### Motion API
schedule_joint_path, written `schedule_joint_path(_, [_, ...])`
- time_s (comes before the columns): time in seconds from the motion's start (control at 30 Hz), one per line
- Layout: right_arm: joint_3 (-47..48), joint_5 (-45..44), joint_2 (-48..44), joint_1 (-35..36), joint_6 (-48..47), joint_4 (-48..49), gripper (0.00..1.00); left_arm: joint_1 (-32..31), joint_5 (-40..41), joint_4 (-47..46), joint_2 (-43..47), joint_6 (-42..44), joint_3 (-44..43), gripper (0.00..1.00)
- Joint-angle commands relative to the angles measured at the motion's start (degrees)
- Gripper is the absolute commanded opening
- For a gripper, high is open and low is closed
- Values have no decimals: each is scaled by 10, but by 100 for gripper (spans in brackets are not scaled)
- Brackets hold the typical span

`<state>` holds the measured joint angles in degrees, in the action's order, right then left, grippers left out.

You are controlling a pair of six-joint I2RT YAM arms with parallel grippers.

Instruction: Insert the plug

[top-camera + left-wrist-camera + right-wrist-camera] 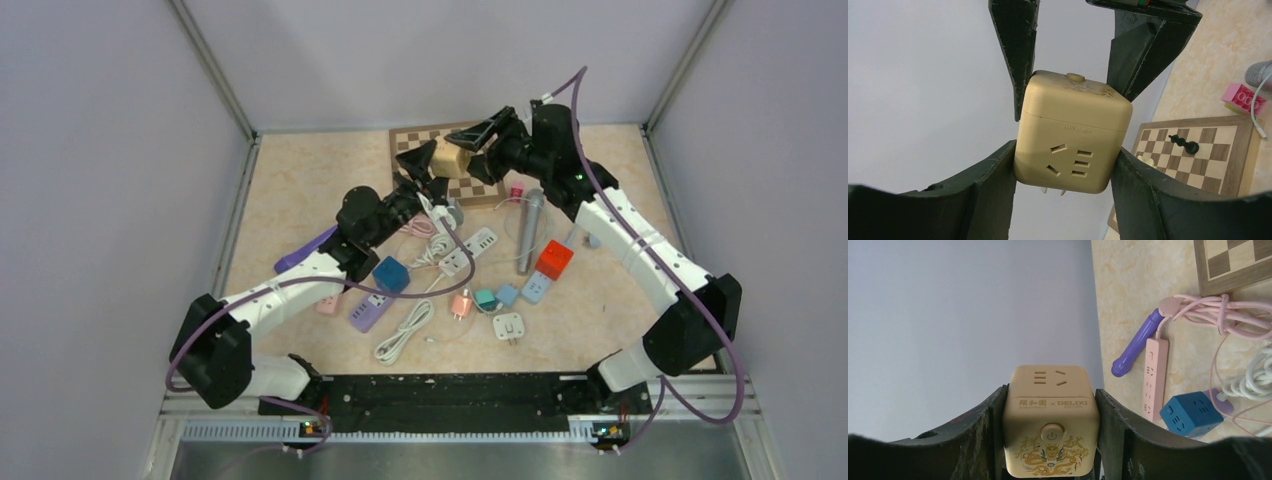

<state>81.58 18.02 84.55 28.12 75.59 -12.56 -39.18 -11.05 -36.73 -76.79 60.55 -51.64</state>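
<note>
My left claw (1065,167) and my right claw (1050,412) both clench the beige plastic cube plug adapter (451,160), upper centre of the overhead frame, over the wooden chessboard (478,189).

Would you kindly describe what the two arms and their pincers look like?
The left arm and right arm share white shells, black joints and bases, and looping purple cables. The left pincer and right pincer each have two black, wedge-shaped fingers.

You've got three big cubes (391,273), three strips (478,245), one chessboard (1213,160) at 12 o'clock, two mics (530,225), one Lego brick (517,190).
</note>
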Motion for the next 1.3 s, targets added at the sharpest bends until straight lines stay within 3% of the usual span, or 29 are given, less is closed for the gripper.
schedule_joint_path(0.0, [55,-6,4,10,-85,-27,2,-6,34,-48,8,-72,-15,67])
schedule_joint_path(0.03, [65,-10,3,10,-99,-42,0,-7,33,-48,11,-81,-10,88])
schedule_joint_path(0.07, [72,-14,2,10,-113,-54,0,-7,33,-47,16,-90,-4,97])
schedule_joint_path(0.1, [78,-18,1,9,-128,-67,0,-8,32,-42,21,-101,0,99])
schedule_joint_path(0.27, [96,-33,-12,-27,-236,-144,0,-9,21,11,64,-191,21,99])
schedule_joint_path(0.37, [100,-20,-21,-60,-346,-189,0,-8,24,21,110,-302,47,99])
schedule_joint_path(0.5, [100,13,-27,-71,-545,-273,0,-7,98,73,164,-458,56,99])
schedule_joint_path(0.6, [103,49,-15,-72,-684,-367,0,-7,171,144,191,-524,47,99])
schedule_joint_path(0.7, [94,55,-6,-72,-779,-458,0,-8,194,166,220,-542,63,99])
schedule_joint_path(0.97, [-17,27,-73,-69,-883,-479,0,-7,204,174,264,-552,102,99])
schedule_joint_path(1.13, [-105,-12,-116,-68,-936,-427,0,-7,216,185,272,-546,108,99])
schedule_joint_path(1.27, [-165,43,-134,-68,-1000,-412,0,-6,218,187,281,-543,120,99])
